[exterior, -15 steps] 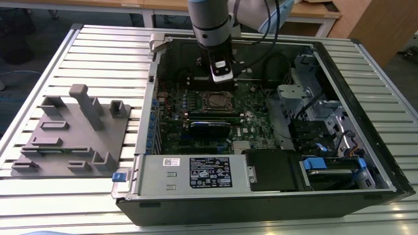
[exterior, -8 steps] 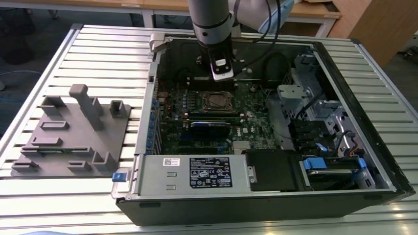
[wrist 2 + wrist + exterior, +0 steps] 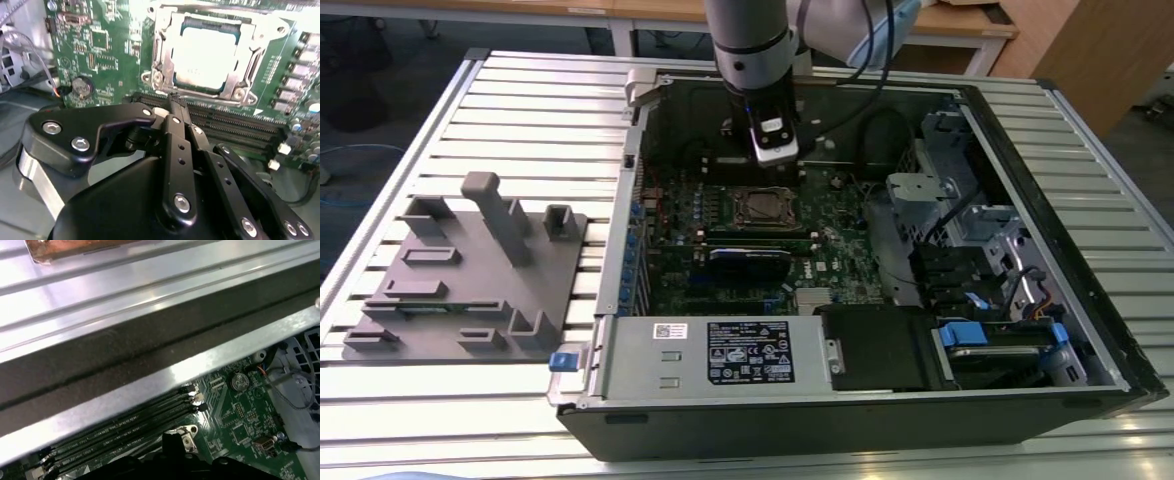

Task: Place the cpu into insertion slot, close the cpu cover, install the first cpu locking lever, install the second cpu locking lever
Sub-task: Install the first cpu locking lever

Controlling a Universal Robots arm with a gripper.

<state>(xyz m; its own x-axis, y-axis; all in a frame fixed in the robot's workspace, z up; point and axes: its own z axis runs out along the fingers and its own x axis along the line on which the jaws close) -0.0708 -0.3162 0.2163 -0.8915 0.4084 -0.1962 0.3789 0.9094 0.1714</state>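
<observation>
The cpu point(image 3: 204, 52), a pale silver square, lies in the insertion slot point(image 3: 765, 206) on the green board inside the open computer case. The cpu cover point(image 3: 157, 47), a silvery frame, lies flat around the chip. My gripper point(image 3: 175, 98) hovers just short of the socket, over the black memory slots point(image 3: 235, 122), shut with nothing visible between its fingers. In the exterior view the gripper point(image 3: 777, 165) hangs from the arm just beyond the socket, near the case's far wall. In the first wrist view its dark tip point(image 3: 172, 440) sits by the memory slots point(image 3: 125, 427).
The case wall point(image 3: 150, 345) runs close along the gripper. A coin battery point(image 3: 81, 86) and thin wires point(image 3: 47, 75) lie beside the socket. A drive cage point(image 3: 987, 250) and power supply point(image 3: 720, 350) fill the case's other sides. A grey fixture point(image 3: 467, 270) stands on the slatted table at the exterior view's left.
</observation>
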